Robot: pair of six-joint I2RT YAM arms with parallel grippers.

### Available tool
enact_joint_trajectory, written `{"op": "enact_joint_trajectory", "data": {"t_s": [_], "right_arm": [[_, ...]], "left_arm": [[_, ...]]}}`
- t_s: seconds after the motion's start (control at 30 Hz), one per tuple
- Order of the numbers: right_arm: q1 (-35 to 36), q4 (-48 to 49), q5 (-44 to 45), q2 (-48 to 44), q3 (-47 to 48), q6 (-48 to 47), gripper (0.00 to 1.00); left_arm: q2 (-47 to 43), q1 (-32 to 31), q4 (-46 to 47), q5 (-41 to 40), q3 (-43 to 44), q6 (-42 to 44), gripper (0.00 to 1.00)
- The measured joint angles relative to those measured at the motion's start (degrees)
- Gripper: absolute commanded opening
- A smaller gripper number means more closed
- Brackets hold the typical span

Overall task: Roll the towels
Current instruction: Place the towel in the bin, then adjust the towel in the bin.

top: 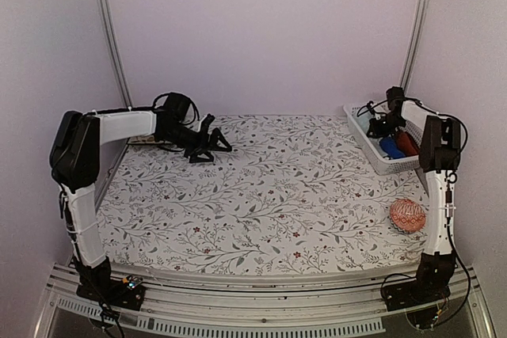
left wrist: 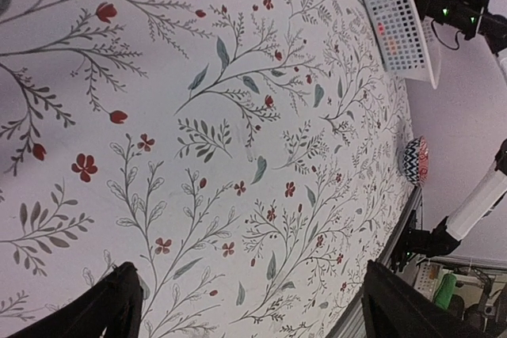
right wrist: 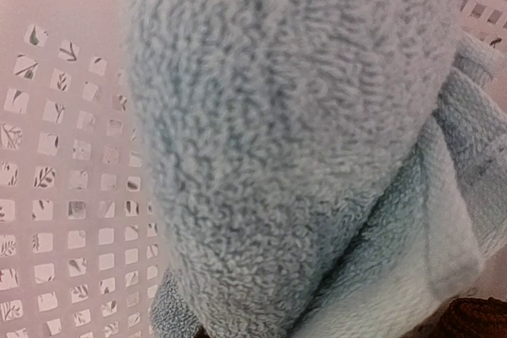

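Note:
The pale blue towel (right wrist: pixel 285 140) lies bunched in the white basket (top: pixel 358 128) at the table's right rear and fills the right wrist view, hiding that gripper's fingers. My right gripper (top: pixel 381 126) is down inside the basket, shut on this towel. A bit of the dark maroon towel (right wrist: pixel 475 318) shows at the lower right corner of that view, and it appears as a red shape (top: pixel 407 144) in the basket from above. My left gripper (top: pixel 212 146) hovers over the floral table at the rear left, open and empty (left wrist: pixel 253 310).
A small bright blue object (top: pixel 390 148) lies in the basket beside the red towel. An orange-pink patterned ball (top: pixel 407 215) rests on the table near the right arm's upright link. The floral table cover (top: pixel 269 187) spans the workspace, with walls on three sides.

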Motion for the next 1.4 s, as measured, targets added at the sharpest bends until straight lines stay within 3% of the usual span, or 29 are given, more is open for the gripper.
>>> {"op": "enact_joint_trajectory", "data": {"t_s": [0.23,0.33,0.5,0.57,1.0,1.4], "right_arm": [[0.02,-6.27,-0.74,-6.27,-7.61,-0.02,0.02],[0.04,-7.98,-0.72,-6.32,-6.91,-0.37,0.09],[0.28,-9.9,-1.49,-6.29,-6.14,-2.27,0.4],[0.52,-10.16,-2.27,-6.29,-6.12,-3.5,0.47],[1.55,-10.23,-2.82,-6.29,-4.57,-4.35,0.63],[0.22,-6.16,-3.58,-7.52,-4.55,-0.46,0.68]], "left_arm": [[0.37,0.17,0.0,0.74,0.66,0.28,0.97],[1.09,0.2,-0.02,1.09,0.9,0.26,0.97],[2.27,0.2,-0.09,1.33,1.33,0.24,0.97],[2.45,0.24,-0.17,1.33,1.36,0.24,0.97],[3.13,0.26,-0.42,1.38,1.57,0.13,0.97],[3.13,0.28,-0.42,1.36,1.66,0.11,0.97]]}}
